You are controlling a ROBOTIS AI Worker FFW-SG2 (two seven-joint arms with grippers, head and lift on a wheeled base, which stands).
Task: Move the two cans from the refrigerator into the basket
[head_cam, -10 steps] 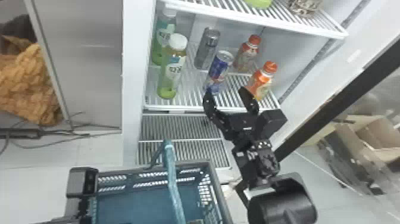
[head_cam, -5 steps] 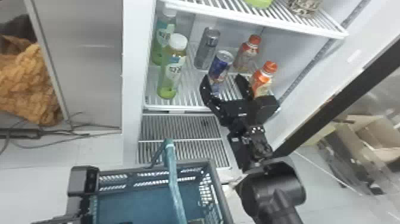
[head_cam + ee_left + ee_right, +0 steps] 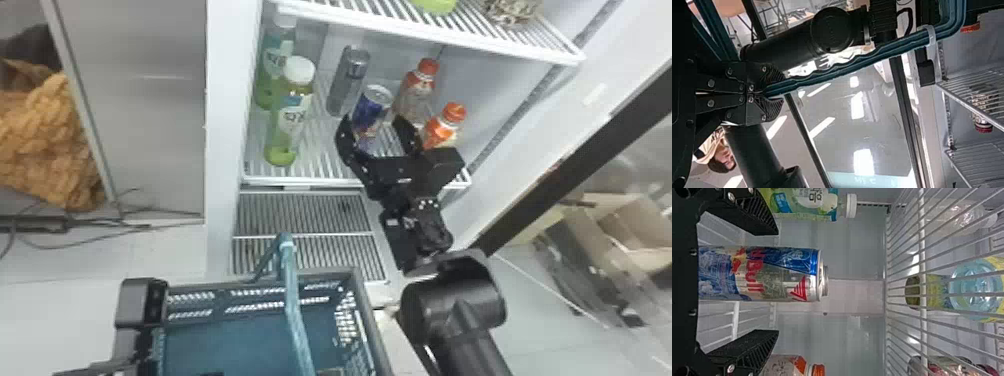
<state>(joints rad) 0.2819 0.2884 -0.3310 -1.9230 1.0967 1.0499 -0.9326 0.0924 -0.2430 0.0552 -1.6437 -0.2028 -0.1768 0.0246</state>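
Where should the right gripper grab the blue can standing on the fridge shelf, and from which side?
Best around the middle of the blue can's side wall, coming in level from the refrigerator's open front. The can stands upright and its body is straight and round, so the right gripper's open fingers, one on each side, should close evenly.

The can (image 3: 715, 274) bears red lettering (image 3: 755, 270); the green bottle (image 3: 801, 205), seemingly, dark characters (image 3: 815, 195).
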